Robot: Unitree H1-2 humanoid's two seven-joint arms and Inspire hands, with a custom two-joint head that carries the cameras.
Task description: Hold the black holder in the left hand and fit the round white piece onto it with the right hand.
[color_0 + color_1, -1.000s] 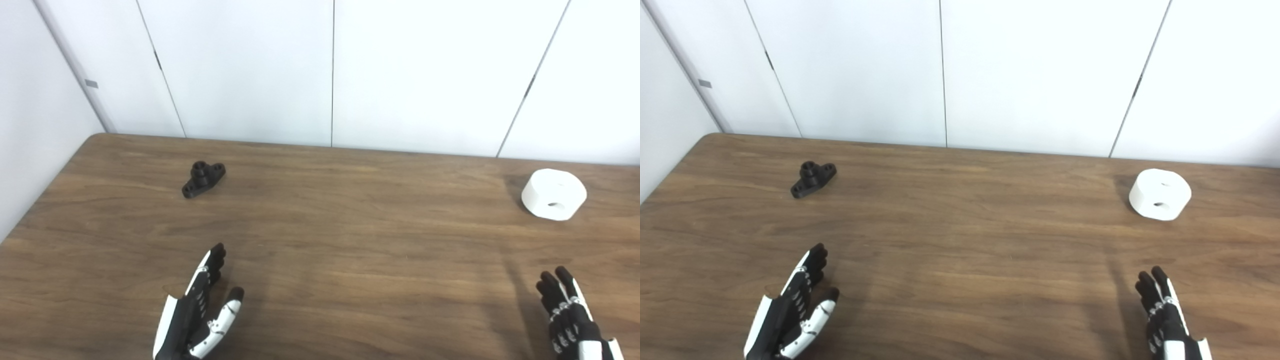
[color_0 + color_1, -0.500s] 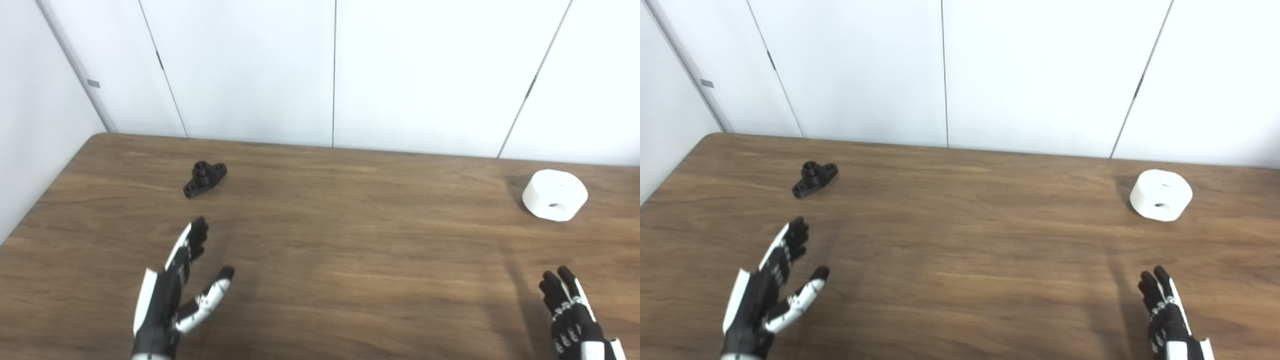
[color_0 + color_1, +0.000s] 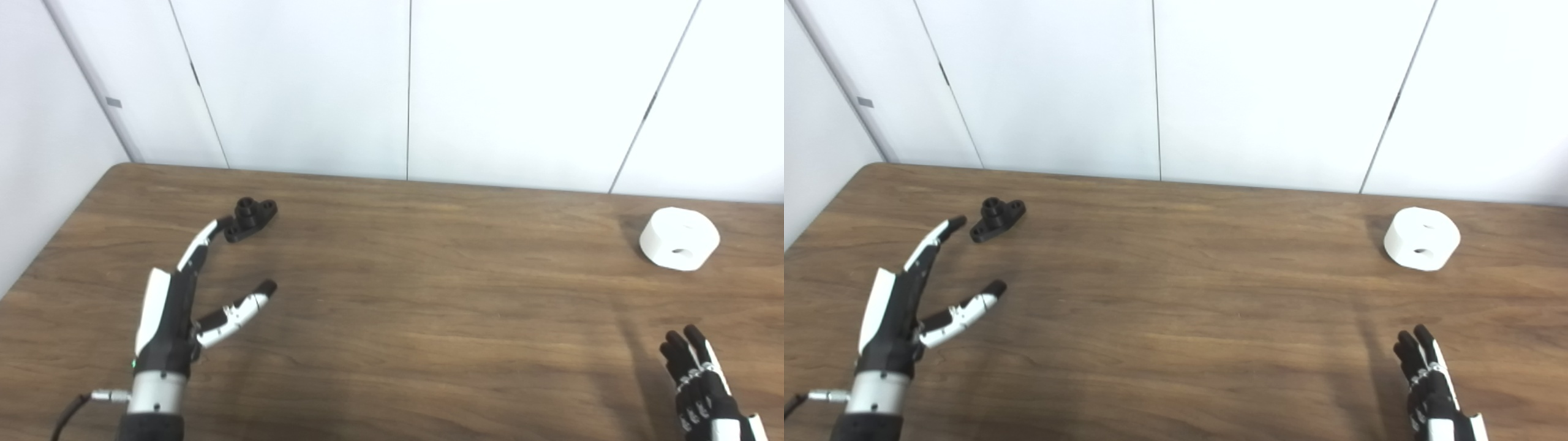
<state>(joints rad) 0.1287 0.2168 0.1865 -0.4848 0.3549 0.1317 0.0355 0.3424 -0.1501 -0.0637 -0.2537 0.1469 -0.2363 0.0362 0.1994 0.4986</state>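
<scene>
A small black holder (image 3: 251, 218) with a raised hub and side lugs lies on the brown table (image 3: 404, 306) at the far left. My left hand (image 3: 184, 300) is open and empty, fingers stretched out, their tips just short of the holder's near left end; whether they touch it I cannot tell. The round white piece (image 3: 678, 238), a short cylinder with holes, lies at the far right. My right hand (image 3: 701, 386) is at the bottom right edge, fingers straight and holding nothing, well short of the white piece.
White wall panels (image 3: 404, 86) stand right behind the table's far edge. The table's left edge (image 3: 55, 233) runs close to the holder.
My left hand has reached forward and to the left, from the near table edge up to the black holder. The right hand has stayed in place.
</scene>
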